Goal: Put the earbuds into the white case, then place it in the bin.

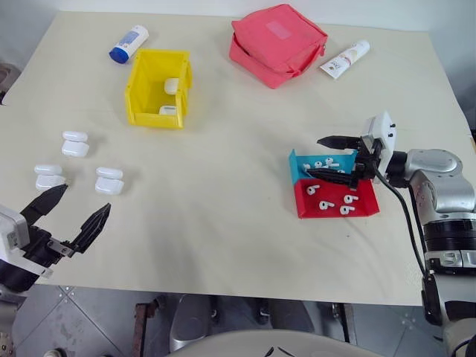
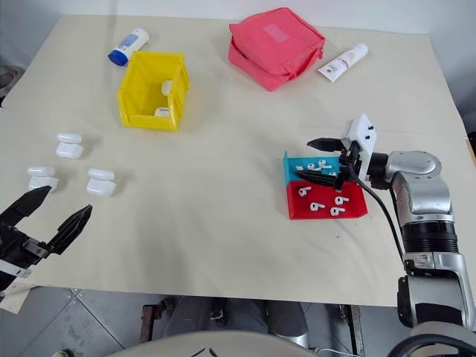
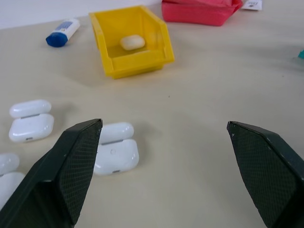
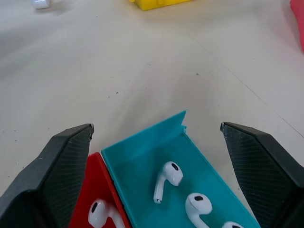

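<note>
Several white earbuds (image 4: 167, 178) lie in a blue tray (image 1: 300, 165) and a red tray (image 1: 368, 208) at the right. My right gripper (image 1: 317, 156) hovers open over the blue tray, its fingers (image 4: 57, 166) straddling that tray's back edge with nothing between them. Three white cases sit at the left with lids open: one (image 1: 74, 143) farther back, one (image 1: 48, 175) at the far left, one (image 1: 109, 181) closest to my left gripper (image 1: 80, 201). That gripper stands open and empty just short of them, at the table's front edge. The yellow bin (image 1: 141, 100) stands beyond them and holds two white cases (image 1: 171, 85).
A red fabric pouch (image 1: 277, 43) lies at the back centre. A blue-capped white tube (image 1: 129, 43) rests behind the bin, and a white tube (image 1: 346, 59) lies right of the pouch. Bare tabletop (image 1: 223, 186) stretches between the cases and the trays.
</note>
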`<move>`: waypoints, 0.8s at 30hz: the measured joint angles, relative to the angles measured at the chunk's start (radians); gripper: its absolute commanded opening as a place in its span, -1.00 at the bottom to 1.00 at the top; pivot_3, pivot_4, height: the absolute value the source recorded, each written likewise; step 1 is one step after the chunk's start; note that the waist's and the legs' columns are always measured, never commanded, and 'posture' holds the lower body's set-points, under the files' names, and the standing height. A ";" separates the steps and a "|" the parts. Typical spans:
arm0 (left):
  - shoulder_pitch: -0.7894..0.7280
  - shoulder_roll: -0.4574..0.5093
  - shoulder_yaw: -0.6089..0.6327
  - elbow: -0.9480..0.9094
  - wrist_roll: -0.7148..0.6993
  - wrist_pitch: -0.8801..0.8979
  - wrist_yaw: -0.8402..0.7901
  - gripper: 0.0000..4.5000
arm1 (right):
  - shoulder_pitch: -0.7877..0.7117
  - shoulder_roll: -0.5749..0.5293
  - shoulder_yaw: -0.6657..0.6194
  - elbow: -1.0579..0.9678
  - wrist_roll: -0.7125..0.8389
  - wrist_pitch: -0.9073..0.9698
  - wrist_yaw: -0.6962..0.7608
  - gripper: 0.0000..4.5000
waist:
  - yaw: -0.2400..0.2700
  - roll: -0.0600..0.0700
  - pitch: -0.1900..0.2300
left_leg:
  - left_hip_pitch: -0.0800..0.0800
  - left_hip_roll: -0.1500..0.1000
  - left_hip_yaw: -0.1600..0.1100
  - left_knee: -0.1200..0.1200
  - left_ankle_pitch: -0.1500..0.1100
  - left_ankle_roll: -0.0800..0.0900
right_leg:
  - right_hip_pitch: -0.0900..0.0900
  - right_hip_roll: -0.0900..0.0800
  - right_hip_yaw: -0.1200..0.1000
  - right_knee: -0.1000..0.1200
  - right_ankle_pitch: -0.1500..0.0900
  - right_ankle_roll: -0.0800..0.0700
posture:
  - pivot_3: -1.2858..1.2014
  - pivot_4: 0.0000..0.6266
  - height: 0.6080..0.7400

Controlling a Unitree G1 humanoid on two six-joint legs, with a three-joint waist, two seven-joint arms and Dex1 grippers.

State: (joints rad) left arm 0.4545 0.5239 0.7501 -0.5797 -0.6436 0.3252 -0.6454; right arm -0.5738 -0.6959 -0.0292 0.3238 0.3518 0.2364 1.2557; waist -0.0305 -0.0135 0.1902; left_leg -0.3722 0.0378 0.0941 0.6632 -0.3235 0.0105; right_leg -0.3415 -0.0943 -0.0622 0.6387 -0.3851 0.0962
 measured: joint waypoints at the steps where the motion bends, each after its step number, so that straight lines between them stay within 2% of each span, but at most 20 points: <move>1: -0.001 0.001 -0.004 0.000 0.000 0.000 0.000 0.99 | 0.000 0.000 0.001 0.000 0.000 0.000 0.000 1.00 | 0.000 0.000 0.000 | 0.000 0.000 0.000 0.000 0.000 0.000 | 0.000 0.000 0.000 0.000 0.000 0.000 | 0.03 -0.52 1.00; 13: 0.017 0.000 -0.021 -0.015 0.025 0.020 0.067 0.99 | -0.036 0.028 0.027 0.007 0.000 0.001 0.020 1.00 | -0.007 0.000 0.000 | 0.000 0.000 0.000 0.000 0.000 0.000 | 0.000 0.000 0.000 0.000 0.000 0.000 | 0.03 -0.52 1.00; 20: 0.243 -0.077 0.074 -0.097 -0.001 0.050 0.069 0.99 | -0.143 0.059 0.070 0.094 -0.019 -0.002 0.056 1.00 | -0.022 0.000 0.001 | 0.000 0.000 0.000 -0.001 0.000 0.000 | 0.000 0.000 0.000 -0.002 0.000 0.000 | 0.03 -0.52 1.00; 24: 0.321 -0.142 0.122 -0.120 -0.045 0.013 0.029 0.99 | -0.207 0.073 0.077 0.154 -0.020 -0.001 0.104 1.00 | -0.022 0.000 0.001 | -0.001 0.000 0.000 -0.001 -0.001 0.001 | 0.000 0.000 0.000 -0.003 0.000 0.000 | 0.03 -0.52 1.00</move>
State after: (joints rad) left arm 0.7757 0.3820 0.8718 -0.6997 -0.6889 0.3384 -0.6163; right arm -0.7806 -0.6230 0.0482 0.4775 0.3319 0.2355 1.3593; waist -0.0528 -0.0134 0.1913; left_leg -0.3730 0.0378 0.0939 0.6623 -0.3242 0.0111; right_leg -0.3416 -0.0946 -0.0624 0.6357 -0.3851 0.0962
